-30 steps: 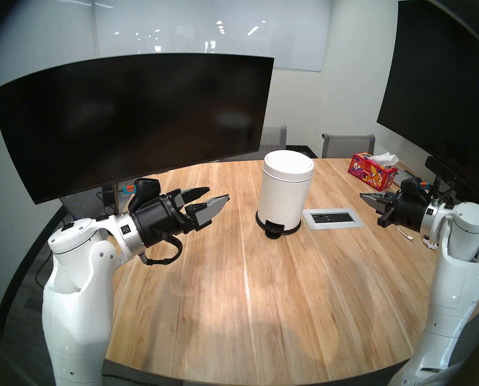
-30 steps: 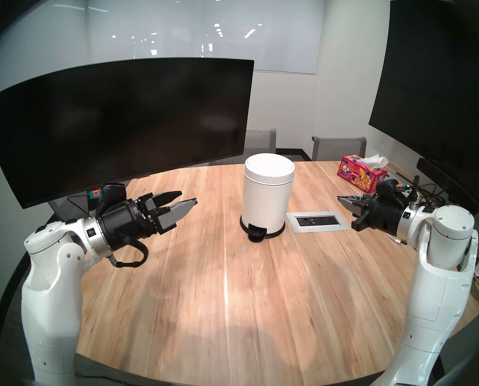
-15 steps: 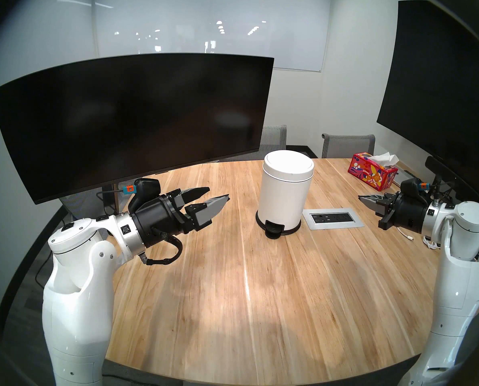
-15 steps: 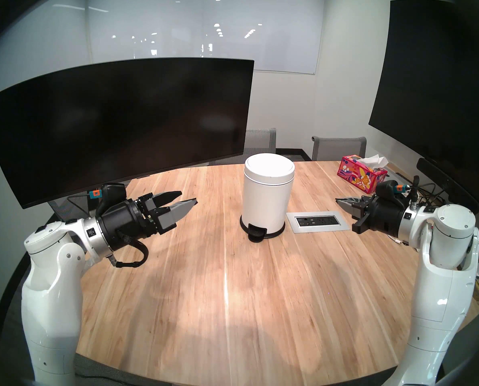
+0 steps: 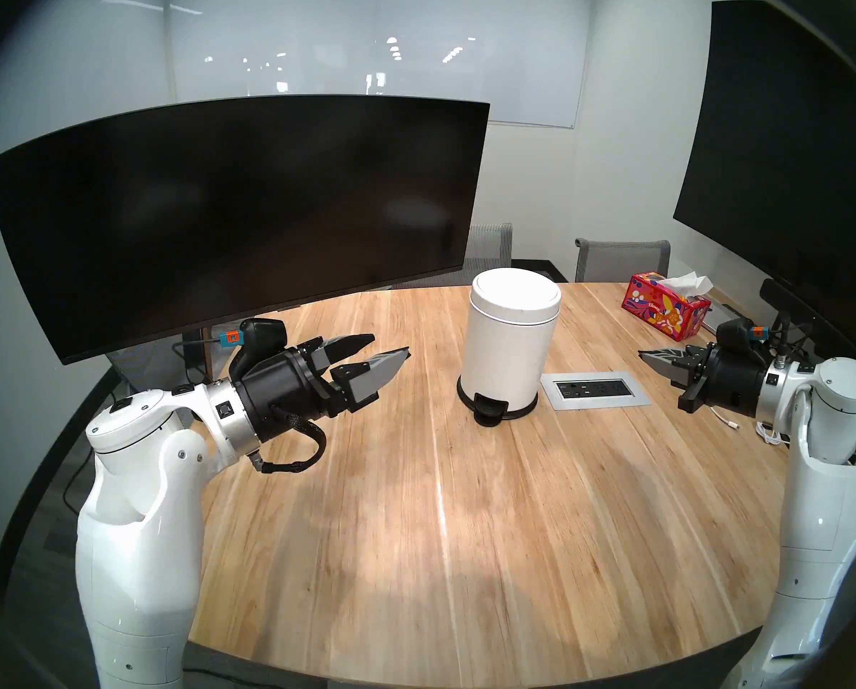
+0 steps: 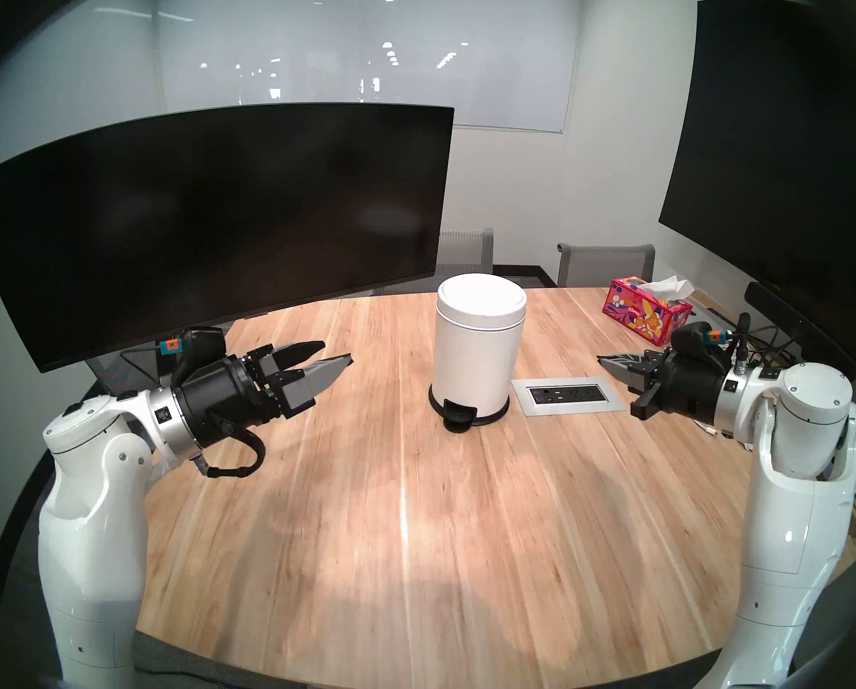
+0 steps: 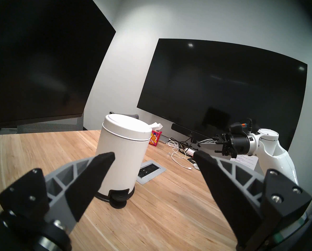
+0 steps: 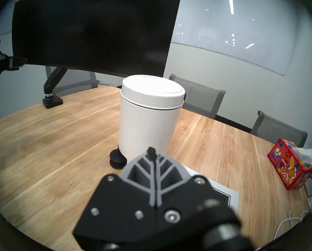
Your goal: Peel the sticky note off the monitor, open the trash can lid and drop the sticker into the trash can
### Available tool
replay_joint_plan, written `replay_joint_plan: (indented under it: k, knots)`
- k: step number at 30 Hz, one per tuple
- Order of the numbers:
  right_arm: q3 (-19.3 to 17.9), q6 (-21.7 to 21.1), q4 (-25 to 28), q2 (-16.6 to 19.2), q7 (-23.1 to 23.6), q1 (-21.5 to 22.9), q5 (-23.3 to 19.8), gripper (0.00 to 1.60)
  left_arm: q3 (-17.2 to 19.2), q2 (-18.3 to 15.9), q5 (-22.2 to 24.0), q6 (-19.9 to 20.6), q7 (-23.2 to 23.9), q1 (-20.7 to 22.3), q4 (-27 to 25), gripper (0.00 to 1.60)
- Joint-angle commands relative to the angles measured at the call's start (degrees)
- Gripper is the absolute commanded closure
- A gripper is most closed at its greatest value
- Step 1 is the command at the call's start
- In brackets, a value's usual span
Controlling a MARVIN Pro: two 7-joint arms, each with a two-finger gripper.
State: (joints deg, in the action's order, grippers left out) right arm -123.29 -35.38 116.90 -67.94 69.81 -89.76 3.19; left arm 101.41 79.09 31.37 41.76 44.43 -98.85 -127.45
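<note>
Oddly, no yellow-green sticky note shows in any view: the wide curved dark-screen monitor w/ thin black bezel (image 5: 247, 215) looks bare across its whole face, and neither gripper carries paper. Can't tell where the note is; possibly already inside the bin, but that's a guess.

Small white cylindrical pedal trash can w/ black base ring (image 5: 508, 360) stands upright mid-table on the round light-wood table (image 5: 416, 549), its round white domed lid (image 5: 515, 297) down flat. Black foot pedal (image 5: 488, 409) faces the robot.

Left gripper (image 5: 391, 347) hovers above the table left of the can, well apart, fingers spread wide, nothing between them. Right gripper (image 5: 647, 357) hangs right of the can, fingers pressed together, empty.

Handling, as judgement: note = featherweight, floppy, creases easily, clings by one adhesive strip; pinch a free edge and peel. Lid = light, stiff, smooth, hinged at back; lift at front rim or press pedal. Can prob. light, may slide or tip if pushed sideways.
</note>
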Motion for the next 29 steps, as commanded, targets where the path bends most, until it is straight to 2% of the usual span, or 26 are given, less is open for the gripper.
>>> replay_joint_plan:
  k: [1, 29]
  knots:
    - [-0.11, 0.09, 0.55, 1.17, 2.25, 0.12, -1.46, 1.6, 0.14, 0.08, 0.07, -0.01, -0.06, 0.14, -1.37, 0.0]
    - [0.19, 0.09, 0.47, 2.2, 1.14, -0.53, -3.0, 1.6, 0.16, 0.14, -0.01, 0.02, 0.0, 0.15, -1.38, 0.0]
